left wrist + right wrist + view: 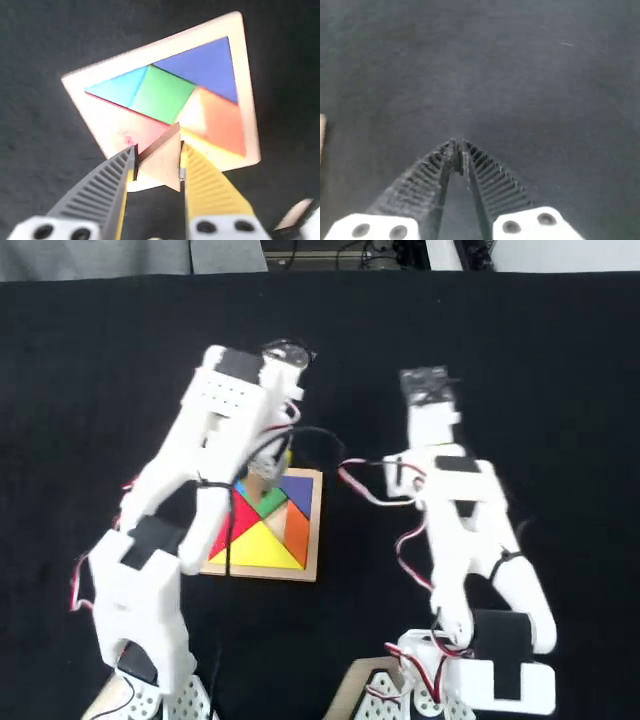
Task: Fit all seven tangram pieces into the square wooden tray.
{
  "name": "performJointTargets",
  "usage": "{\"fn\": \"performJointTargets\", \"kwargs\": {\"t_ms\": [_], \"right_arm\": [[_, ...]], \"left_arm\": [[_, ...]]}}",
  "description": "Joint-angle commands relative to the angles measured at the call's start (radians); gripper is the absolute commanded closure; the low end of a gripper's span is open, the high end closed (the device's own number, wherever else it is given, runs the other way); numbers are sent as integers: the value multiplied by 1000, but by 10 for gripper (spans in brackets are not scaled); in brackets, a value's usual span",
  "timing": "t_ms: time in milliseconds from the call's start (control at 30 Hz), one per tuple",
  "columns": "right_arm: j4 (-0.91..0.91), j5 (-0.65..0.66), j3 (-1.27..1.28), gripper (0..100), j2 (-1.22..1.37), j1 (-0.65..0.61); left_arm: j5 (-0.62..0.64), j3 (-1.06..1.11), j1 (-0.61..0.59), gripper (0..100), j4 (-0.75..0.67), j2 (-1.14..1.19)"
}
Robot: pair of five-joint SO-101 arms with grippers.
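Observation:
The square wooden tray [312, 530] [100, 130] lies left of the table's middle. In it sit a blue triangle [205, 65] [298, 490], a green square [162, 95] [268, 503], a cyan triangle [117, 89], an orange piece [222, 122] [297, 530], a red triangle [225, 527] and a yellow triangle [262, 546]. My left gripper [159, 162] [268, 466] hangs over the tray's far side, shut on a bare-wood-coloured triangular piece [162, 160] held on edge. Over black cloth to the right of the tray, my right gripper [457, 152] [428, 385] is shut with nothing in it.
Black cloth [560, 390] covers the whole table. The left arm's body [190, 490] overhangs the tray's left part. A sliver of the tray's edge [321, 132] shows in the right wrist view. Both arm bases [470, 670] stand at the near edge.

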Motion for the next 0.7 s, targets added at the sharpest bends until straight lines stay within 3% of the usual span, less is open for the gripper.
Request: {"fn": "performJointTargets", "kwargs": {"t_ms": [0,300,433,667], "right_arm": [[-35,-41,-50,987,-2,58],[-48,-40,-47,987,-1,63],[-48,-40,-48,987,-1,63],[-48,-34,-48,987,-1,57]], "left_arm": [[137,-15,53,966,-57,40],[290,-8,59,966,-121,123],[282,-8,62,965,-106,130],[267,-19,88,784,-66,121]]}}
